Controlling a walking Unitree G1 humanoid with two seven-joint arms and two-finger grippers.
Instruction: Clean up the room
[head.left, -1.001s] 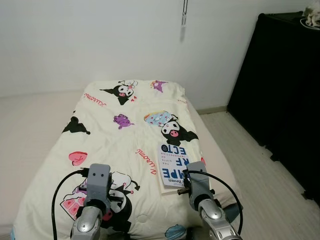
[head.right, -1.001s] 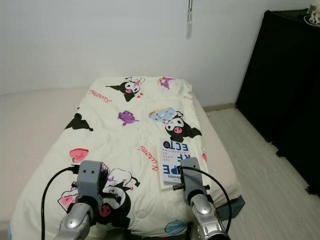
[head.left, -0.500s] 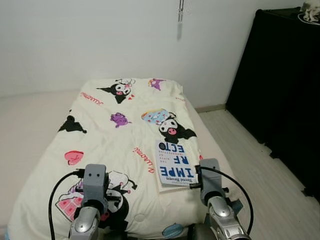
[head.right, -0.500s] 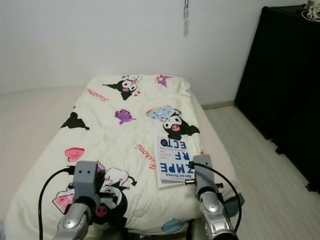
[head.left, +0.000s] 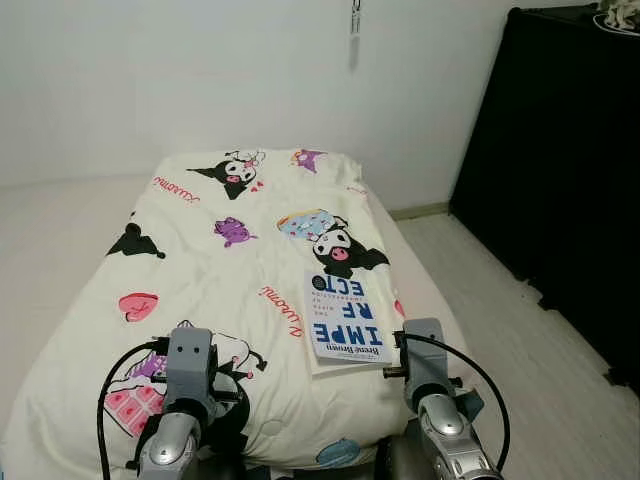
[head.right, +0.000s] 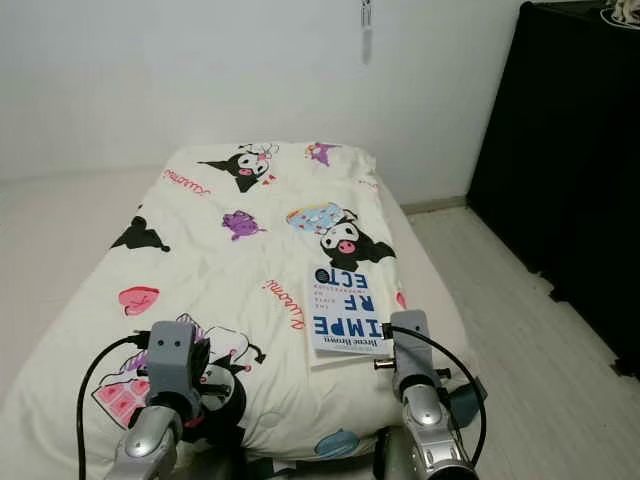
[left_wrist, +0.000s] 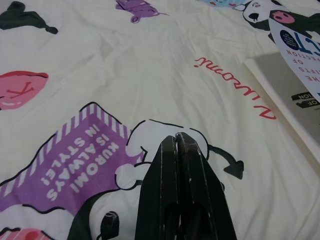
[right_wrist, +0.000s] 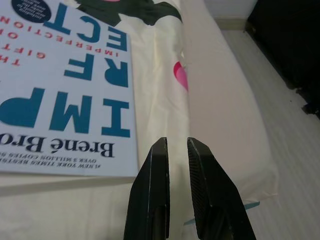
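Cream cartoon-print bed (head.left: 200, 260) centre frame; white-and-blue paperback book (head.left: 346, 316) lower right. Left gripper (left_wrist: 179, 142) closed, empty; right gripper (right_wrist: 173, 147) slightly parted, empty.

I see a plain white wall (head.left: 200, 70) closing the far end of the room, with a small grey pull cord (head.left: 354, 35) hanging down against it. A bed (head.left: 215, 270) runs from that wall toward me, covered by a cream quilt printed with cartoon characters. To its right, pale wood-look floor (head.left: 510, 320) stretches along a tall black cabinet (head.left: 560, 170) standing against the right side, with something pale lying on its top. A light skirting strip (head.left: 420, 211) lines the wall's foot. The light is even and soft.
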